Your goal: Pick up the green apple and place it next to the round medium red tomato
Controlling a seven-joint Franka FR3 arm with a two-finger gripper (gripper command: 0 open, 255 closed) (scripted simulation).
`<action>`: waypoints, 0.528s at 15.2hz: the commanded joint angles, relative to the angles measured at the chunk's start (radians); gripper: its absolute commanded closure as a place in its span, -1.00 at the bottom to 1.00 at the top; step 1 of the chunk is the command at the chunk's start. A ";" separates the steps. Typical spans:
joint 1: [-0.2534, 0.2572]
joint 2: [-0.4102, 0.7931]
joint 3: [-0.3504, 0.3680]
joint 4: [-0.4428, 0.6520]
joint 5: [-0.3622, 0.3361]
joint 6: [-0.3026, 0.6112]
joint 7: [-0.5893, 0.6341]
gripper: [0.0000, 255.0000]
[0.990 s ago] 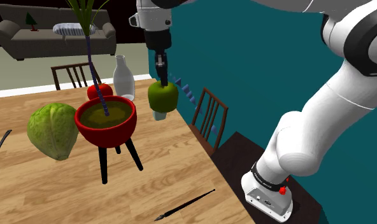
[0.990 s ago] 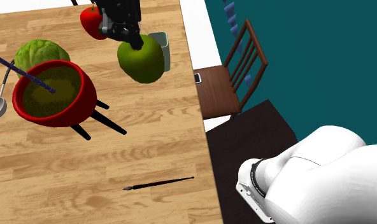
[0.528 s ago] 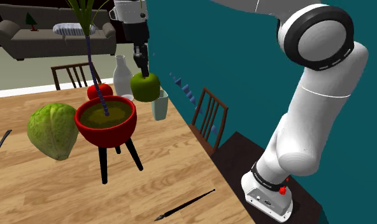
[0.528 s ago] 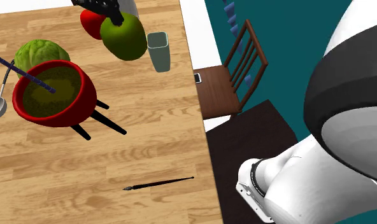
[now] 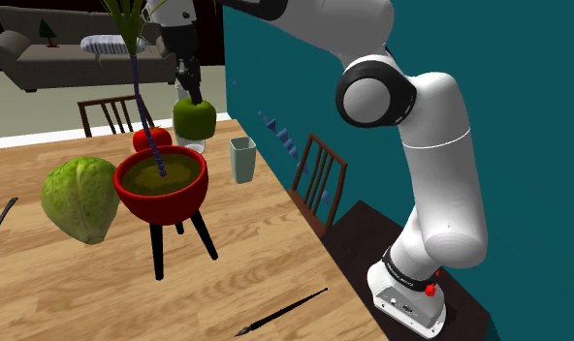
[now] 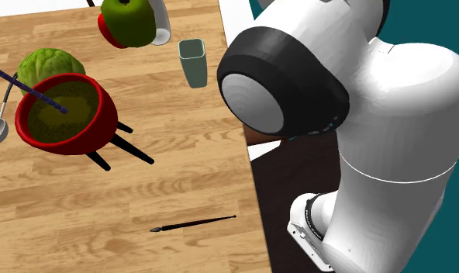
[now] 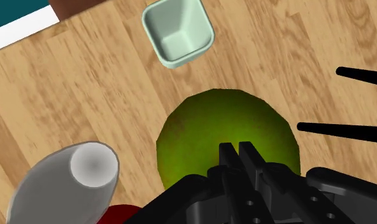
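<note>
Farther upper-left in the shoulder view, the round green apple (image 5: 194, 119) is being clenched by the black end effector (image 5: 190, 96).

No readable text, labels, brands, numbers or signs anywhere: nothing legible on any object or surface in these views.

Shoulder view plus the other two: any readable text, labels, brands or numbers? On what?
No legible text, brand, number or sign in any view.
Robot base: small dark marks near the red button, too small to read.
green apple, cup, bottle, red bowl: no print or labels seen.
</note>
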 commanded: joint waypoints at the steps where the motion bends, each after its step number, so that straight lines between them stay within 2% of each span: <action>1: 0.000 0.010 0.000 -0.006 -0.001 0.017 0.000 1.00; 8: -0.016 -0.066 0.003 -0.229 0.008 0.164 0.006 1.00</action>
